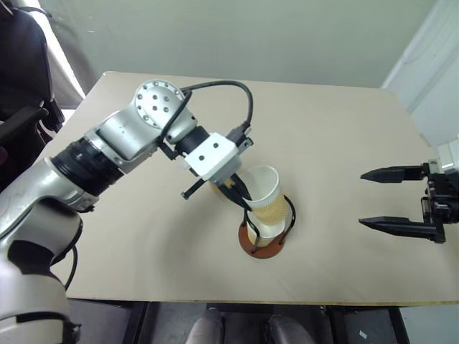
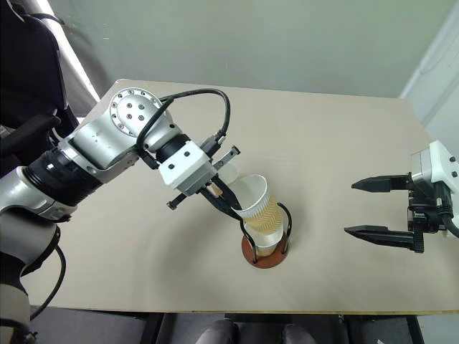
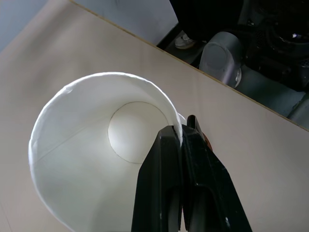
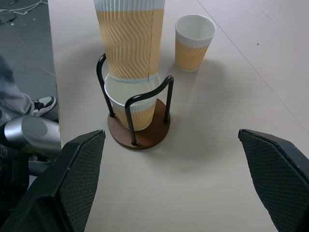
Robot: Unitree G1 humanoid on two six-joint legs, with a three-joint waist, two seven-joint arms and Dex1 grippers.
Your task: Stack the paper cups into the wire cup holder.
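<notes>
Cup point(image 2: 257, 204) pinched at rim by left gripper point(image 2: 231, 206), tilted, base entering holder point(image 2: 265, 252) over seated cup point(image 4: 129, 101). Third cup point(image 4: 194, 42) behind. Right gripper point(image 2: 374, 208) spread, well apart.

Counting it up: three paper cups on show. One cup point(image 4: 131, 104) sits low inside the wire cup holder point(image 4: 139, 131), a second cup point(image 4: 129, 38) is held just above it, and a third cup point(image 4: 194, 42) stands alone on the table point(image 4: 227, 159) beyond the holder. One wire cup holder, just the one, with one round reddish-brown base and two black wire loops rising from it. One table. Two grippers in play, the left gripper point(image 1: 240, 195) and the right gripper point(image 1: 371, 201), each with two black fingers, so four fingers all told.
</notes>
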